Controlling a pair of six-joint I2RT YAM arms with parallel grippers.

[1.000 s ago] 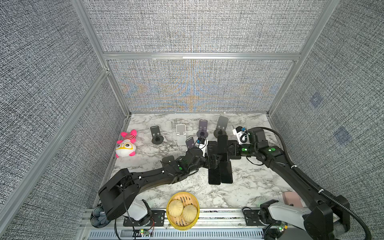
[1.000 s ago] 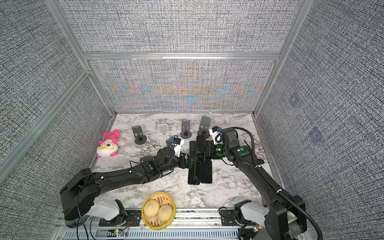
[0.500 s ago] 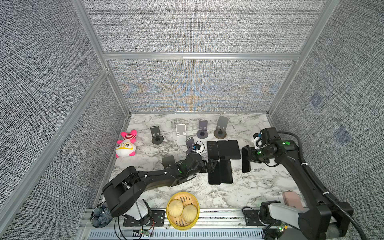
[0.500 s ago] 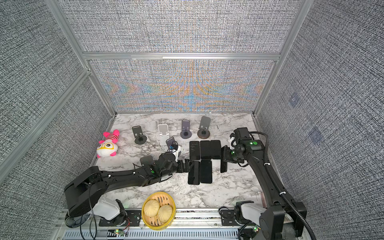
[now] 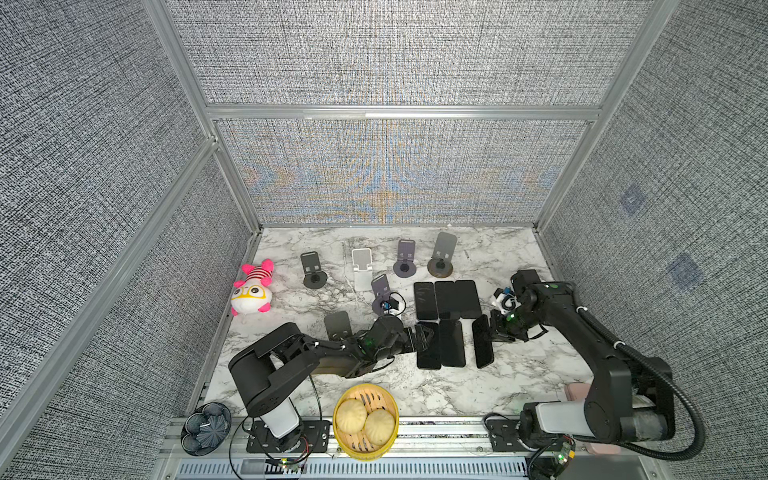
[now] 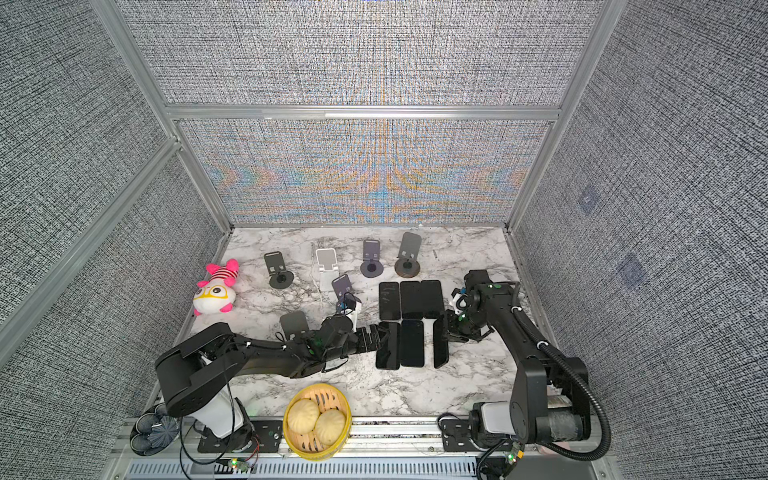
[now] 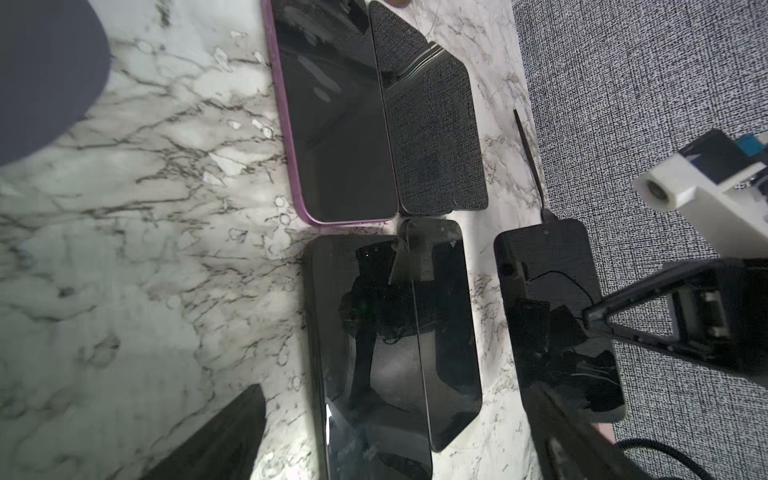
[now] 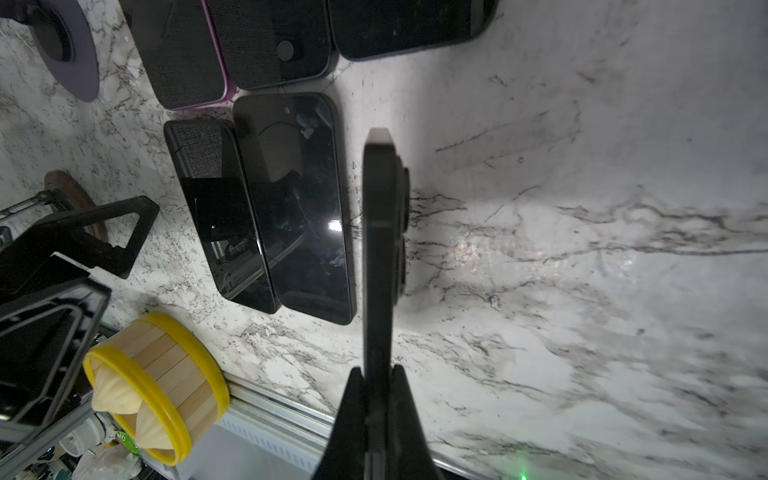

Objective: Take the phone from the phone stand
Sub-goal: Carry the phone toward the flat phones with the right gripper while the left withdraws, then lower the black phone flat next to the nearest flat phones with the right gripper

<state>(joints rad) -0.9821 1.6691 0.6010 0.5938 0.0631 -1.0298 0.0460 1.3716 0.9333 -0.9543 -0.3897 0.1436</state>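
- Right gripper (image 8: pixel 377 374) clamps the phone (image 8: pixel 376 232) on edge, at 3 o'clock of five flat phones (image 5: pixel 446 299); removal looks done; laying it down remains
- Left gripper (image 5: pixel 424 334) is empty, fingers apart
- Stands (image 5: pixel 443 249) at 12 o'clock look bare

Stands (image 5: pixel 404 257) line the counter's (image 5: pixel 519 374) back edge, a toy (image 5: pixel 252 291) the left edge, a basket (image 5: pixel 365 452) the front. Phones (image 5: pixel 446 299) lie right of centre, with a phone (image 5: pixel 483 345) on edge rightmost.
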